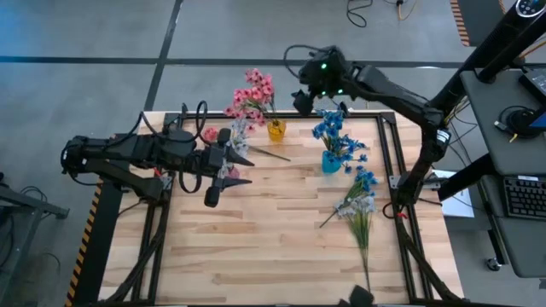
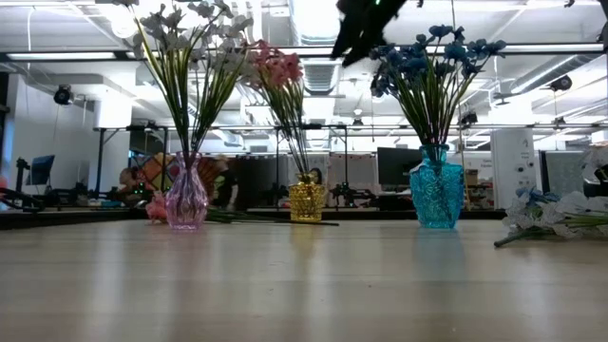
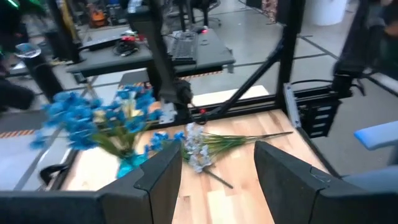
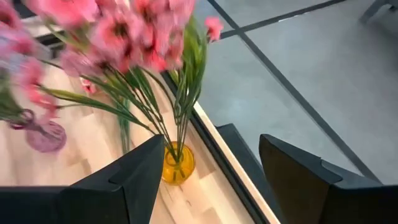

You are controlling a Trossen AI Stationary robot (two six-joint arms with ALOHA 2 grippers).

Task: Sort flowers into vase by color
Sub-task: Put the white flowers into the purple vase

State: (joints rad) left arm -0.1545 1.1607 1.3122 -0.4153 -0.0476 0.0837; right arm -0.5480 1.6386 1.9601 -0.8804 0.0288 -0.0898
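- pale wood counter, its near half bare.
- loose blue and white flowers lie by the right edge.
- left claw released over the left half; right claw released above the far edge.
- pink vase, yellow vase, blue vase along the far edge, each holding sprigs.
- beyond: grey floor, office desks.

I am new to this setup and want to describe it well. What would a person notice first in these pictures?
Three small vases stand in a row along the far side of the table: a pink vase with pale flowers, a yellow vase with pink flowers, and a blue vase with blue flowers. A loose bunch of flowers lies on the wood at the right. The open right gripper hovers above the blue bouquet.
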